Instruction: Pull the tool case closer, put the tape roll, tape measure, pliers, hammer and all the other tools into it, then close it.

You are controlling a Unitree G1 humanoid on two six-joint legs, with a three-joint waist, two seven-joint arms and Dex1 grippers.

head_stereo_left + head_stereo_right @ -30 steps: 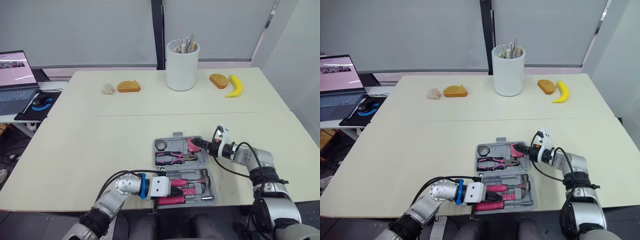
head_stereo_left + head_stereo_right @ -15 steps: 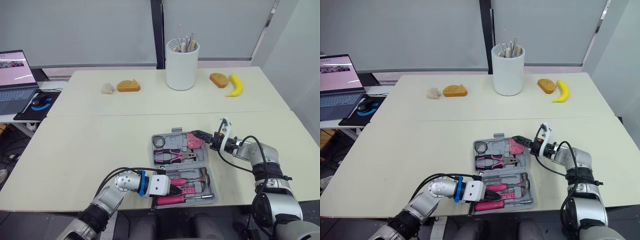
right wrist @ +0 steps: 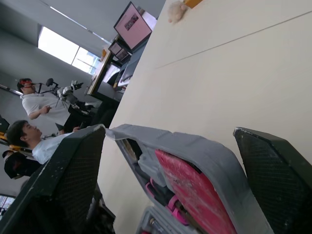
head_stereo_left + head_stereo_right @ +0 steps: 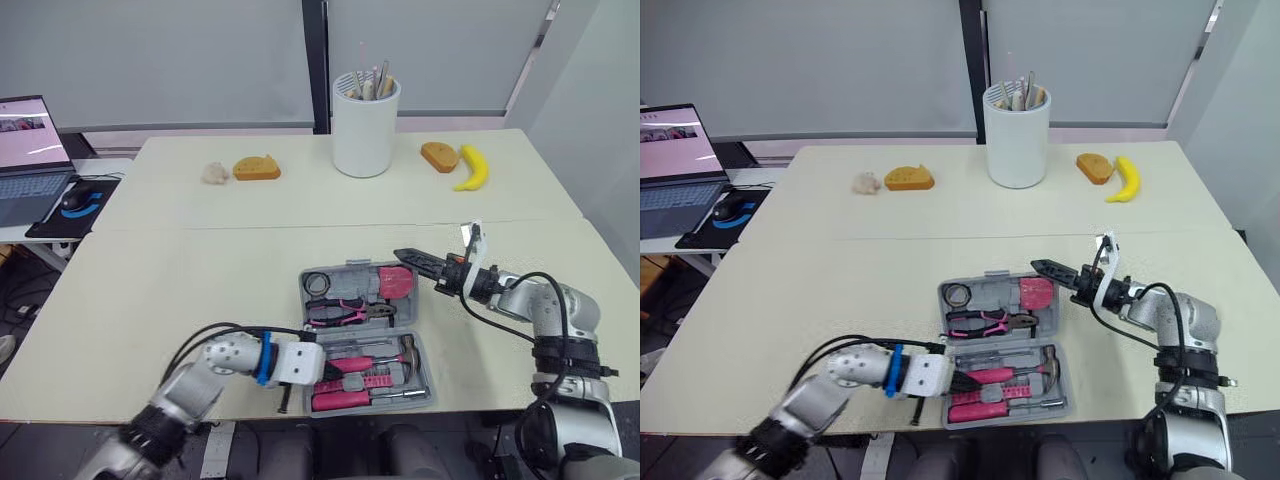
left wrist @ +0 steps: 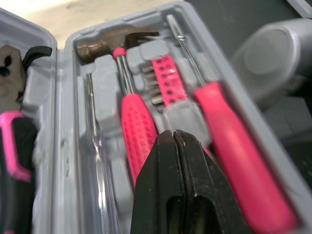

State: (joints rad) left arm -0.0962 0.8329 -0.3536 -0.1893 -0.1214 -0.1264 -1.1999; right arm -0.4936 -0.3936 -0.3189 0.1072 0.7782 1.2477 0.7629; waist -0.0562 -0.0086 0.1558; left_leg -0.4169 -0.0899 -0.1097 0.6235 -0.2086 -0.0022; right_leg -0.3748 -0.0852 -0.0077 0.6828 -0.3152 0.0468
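The grey tool case (image 4: 419,352) lies open near the table's front edge. Its far half (image 3: 195,151) is tilted up and holds the tape roll (image 4: 317,285), pink-handled pliers (image 4: 338,312) and pink tape measure (image 4: 398,281). The near half holds the hammer (image 5: 131,117) and a pink screwdriver (image 5: 229,131). My left gripper (image 5: 173,137) is shut, empty, resting low over the hammer's handle in the near half. My right gripper (image 4: 408,257) is open at the far half's right corner, whose rim sits between the fingers (image 3: 73,165).
At the back stand a white utensil holder (image 4: 365,125), a banana (image 4: 470,170), two bread pieces (image 4: 257,170) (image 4: 437,158) and a small pale lump (image 4: 213,175). A laptop (image 4: 30,140) and mouse sit on a side desk at the left. People are off to the left.
My right gripper has risen, and the case's far half has tipped up with it. The left gripper stays over the near half.
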